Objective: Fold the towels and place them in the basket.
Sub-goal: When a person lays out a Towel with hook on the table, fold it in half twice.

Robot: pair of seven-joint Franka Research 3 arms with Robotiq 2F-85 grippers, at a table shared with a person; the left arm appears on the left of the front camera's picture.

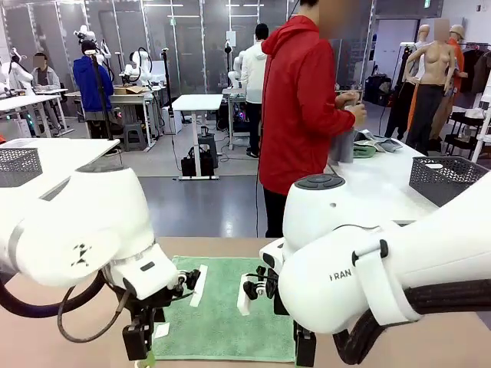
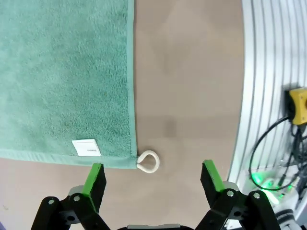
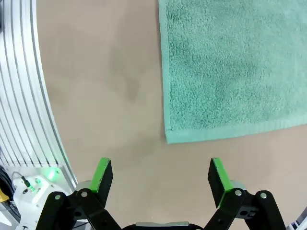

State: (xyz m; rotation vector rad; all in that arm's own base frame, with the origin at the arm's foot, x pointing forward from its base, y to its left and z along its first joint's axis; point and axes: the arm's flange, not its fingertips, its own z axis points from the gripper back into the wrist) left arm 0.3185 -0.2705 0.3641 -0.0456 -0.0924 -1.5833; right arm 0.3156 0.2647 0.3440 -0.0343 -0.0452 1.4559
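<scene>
Hovering with jaws apart, the left gripper point(image 2: 152, 168) and right gripper point(image 3: 159, 164) each face one near corner of the mint green towel point(image 1: 226, 307). Neither seems nearer

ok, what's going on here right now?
Mint green towel lies flat and unfolded on the table. Both arms are over its near edge: left gripper open above the corner with the white loop, right gripper open above the other near corner. Neither touches it. The person in red stands at the far side, turned to another table.
</scene>
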